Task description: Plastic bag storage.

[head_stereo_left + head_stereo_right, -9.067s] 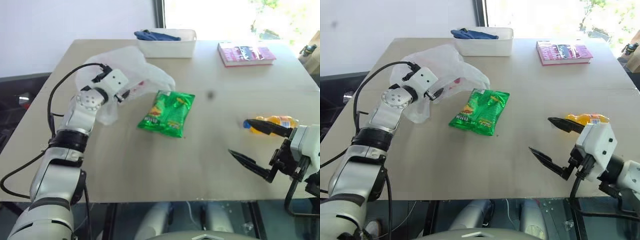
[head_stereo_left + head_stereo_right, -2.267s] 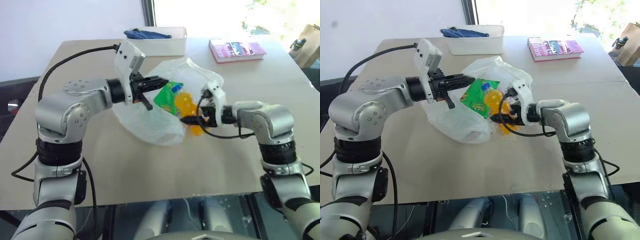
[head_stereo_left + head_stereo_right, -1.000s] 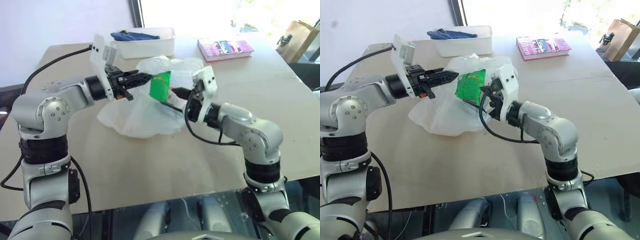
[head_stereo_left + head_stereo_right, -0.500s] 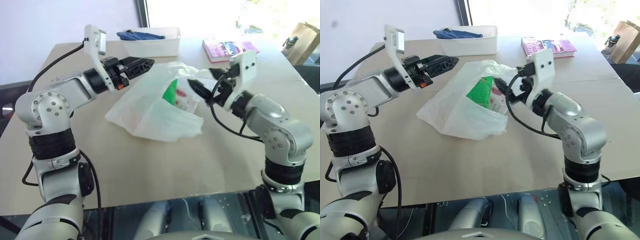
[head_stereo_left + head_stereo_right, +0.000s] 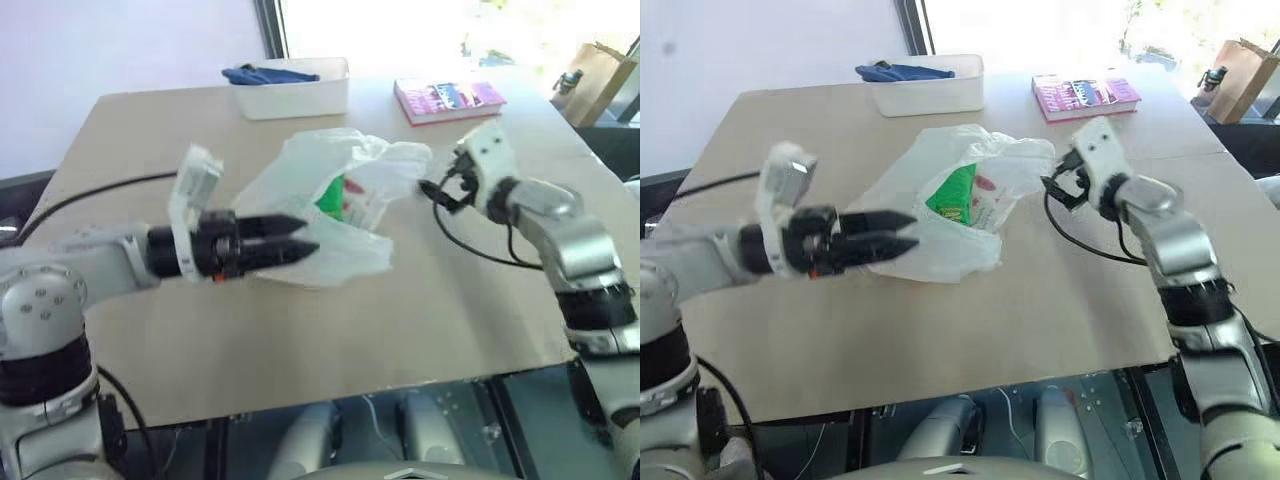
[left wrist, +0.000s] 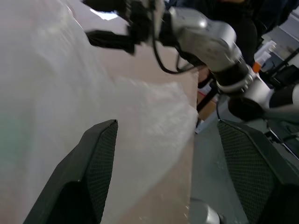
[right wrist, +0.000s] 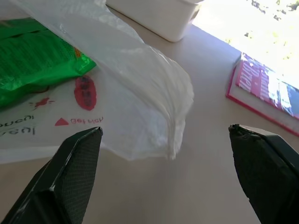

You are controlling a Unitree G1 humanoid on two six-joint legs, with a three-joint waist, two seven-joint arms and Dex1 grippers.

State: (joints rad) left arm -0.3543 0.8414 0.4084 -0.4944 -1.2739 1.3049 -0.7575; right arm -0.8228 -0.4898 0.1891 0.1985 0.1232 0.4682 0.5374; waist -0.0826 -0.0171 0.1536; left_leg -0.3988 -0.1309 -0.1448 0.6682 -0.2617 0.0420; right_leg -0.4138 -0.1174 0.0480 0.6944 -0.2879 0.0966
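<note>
Plastic bag lies mid-table, green packet inside. Left gripper at bag's near-left, right gripper just right; both spread, empty.

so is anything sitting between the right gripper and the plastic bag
Nothing visible. The right gripper is open beside the plastic bag, with only bare table between its fingers and the bag's loose edge. The pink book and white bin lie farther back.
</note>
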